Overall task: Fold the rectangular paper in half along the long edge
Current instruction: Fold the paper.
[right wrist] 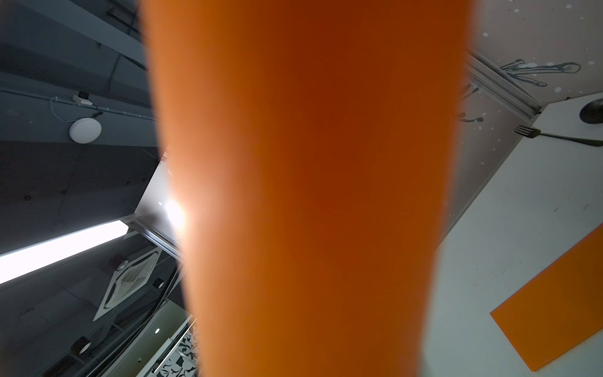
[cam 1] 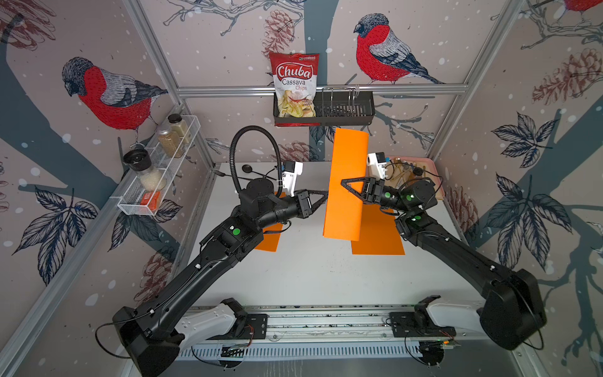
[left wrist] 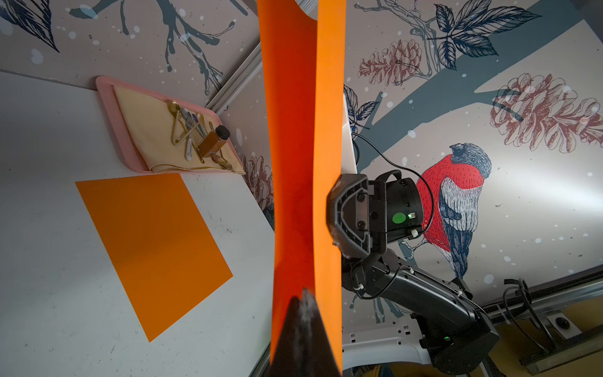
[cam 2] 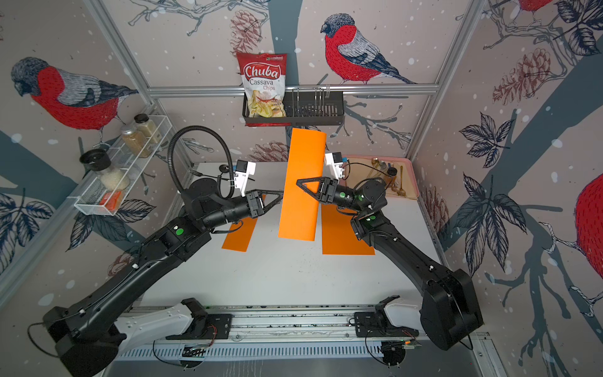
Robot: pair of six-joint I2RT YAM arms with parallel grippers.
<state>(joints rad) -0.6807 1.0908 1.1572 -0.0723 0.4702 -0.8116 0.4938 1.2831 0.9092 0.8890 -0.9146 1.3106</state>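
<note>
Count taken in both top views.

Pincers: 2, left pincer (cam 1: 325, 196) and right pincer (cam 1: 343, 183), mid-frame.

Orange paper: 3 pcs. Upright sheet (cam 1: 346, 156) at centre, narrow flat sheet (cam 1: 269, 242) centre-left, wide flat sheet (cam 1: 378, 236) centre-right.

Chips bag (cam 1: 294, 85): 1, top centre. Black basket (cam 1: 359, 112): 1.

Wire shelf (cam 1: 133, 196): 1, left side, w/ 2 spice jars (cam 1: 168, 141), 1 black-capped jar (cam 1: 143, 169), 1 orange box (cam 1: 150, 200).

Pink tray (cam 1: 430, 162): 1, right of centre. Amber bottle (left wrist: 213, 142): 1. Cutlery on tray too tangled to count.

Bench (cam 1: 310, 277), upper left part: fork (right wrist: 528, 131) 1, black spoon (cam 1: 247, 168) 1.

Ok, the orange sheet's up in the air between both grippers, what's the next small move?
Probably let go of the raised orange paper with the left gripper: the left gripper pinches its two edges together, the right gripper straddles the rounded bend, so no crease is set yet.
</note>
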